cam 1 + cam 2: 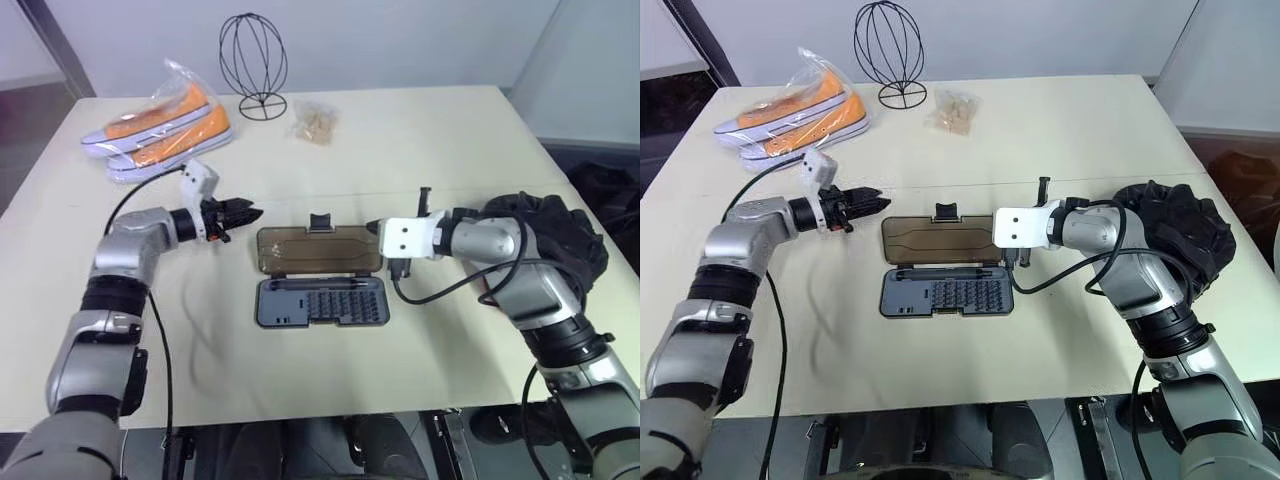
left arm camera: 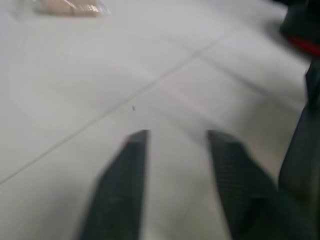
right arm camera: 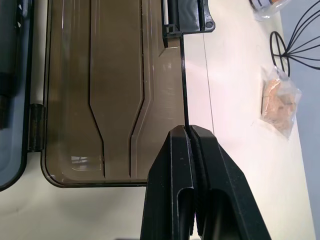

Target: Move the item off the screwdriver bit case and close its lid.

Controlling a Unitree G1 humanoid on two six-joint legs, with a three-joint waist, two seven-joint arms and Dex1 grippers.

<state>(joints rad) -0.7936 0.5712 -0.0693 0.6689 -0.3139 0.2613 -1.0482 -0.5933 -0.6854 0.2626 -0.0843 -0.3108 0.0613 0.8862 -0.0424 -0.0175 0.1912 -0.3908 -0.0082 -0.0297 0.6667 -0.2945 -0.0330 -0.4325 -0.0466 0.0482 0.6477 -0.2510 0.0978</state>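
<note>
From the head camera, the screwdriver bit case (image 1: 322,302) lies open near the middle of the surface, toward its front edge, with the lid (image 1: 318,249) standing raised at the far side of the base, latch tab pointing at the far edge. The item (image 1: 1175,235) sits well apart from the case, near the right edge of the surface behind the right arm, so by my reading only the closing remains. The right end effector (image 1: 1016,256) is at the lid's right end, raised above the surface. The left end effector (image 1: 862,203) hovers just off the lid's left end, holding nothing; its fingers look nearly together here.

The left wrist camera shows its two fingers (image 2: 122,185) with a gap between them over bare surface (blurred, so I would not trust the width), and I cannot tell how far apart they really stand.

The right wrist camera shows the fingers pressed together, their tips meeting the thin far edge of the lid close to its corner; whether they pinch it or merely touch it is not clear.

To do this well, I would lift that edge in an arc about the hinge rather than dragging it, steady the base with the left arm if it slides, then press down near the latch tab.
</note>
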